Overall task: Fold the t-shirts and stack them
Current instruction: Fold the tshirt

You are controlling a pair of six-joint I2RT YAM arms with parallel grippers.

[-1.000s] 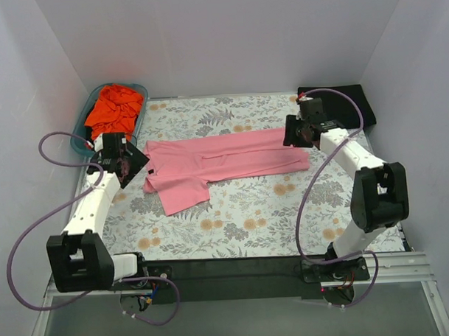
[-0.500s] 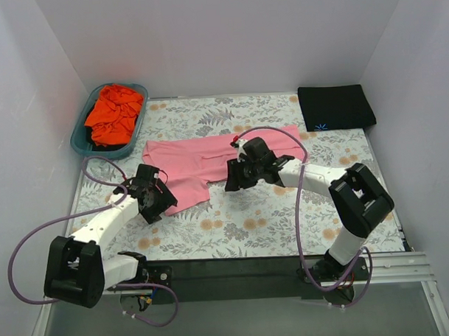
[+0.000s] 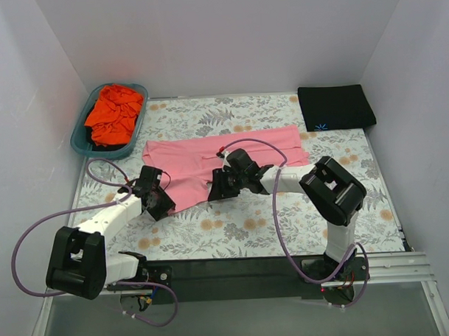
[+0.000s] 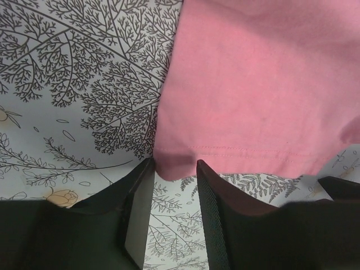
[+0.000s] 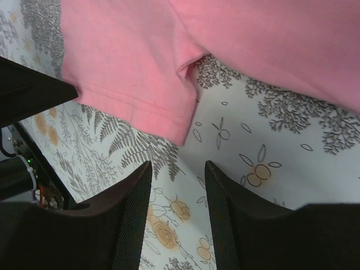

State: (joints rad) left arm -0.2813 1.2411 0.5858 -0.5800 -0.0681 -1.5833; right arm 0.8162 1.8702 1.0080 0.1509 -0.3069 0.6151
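The light pink t-shirt [image 3: 231,157] lies flat across the middle of the table, folded lengthwise, with one sleeve sticking out toward the near side. My left gripper [image 3: 161,208] is open at the sleeve's left corner. In the left wrist view the pink hem [image 4: 253,84] has its corner between my open gripper's [image 4: 173,171] tips. My right gripper [image 3: 213,193] is open just short of the sleeve's right corner [image 5: 169,126], its tips [image 5: 177,169] over bare table. The black t-shirt [image 3: 335,107] lies folded at the back right. The orange-red t-shirt [image 3: 113,113] is crumpled in the basket.
The teal plastic basket [image 3: 80,140] stands at the back left corner. The floral tablecloth [image 3: 285,217] covers the table. White walls close in the left, back and right sides. Purple cables loop from both arms.
Both arms left the ends of the pink t-shirt and came down to its near sleeve. The right gripper swept left across the shirt; the left gripper came in to the sleeve's left corner.
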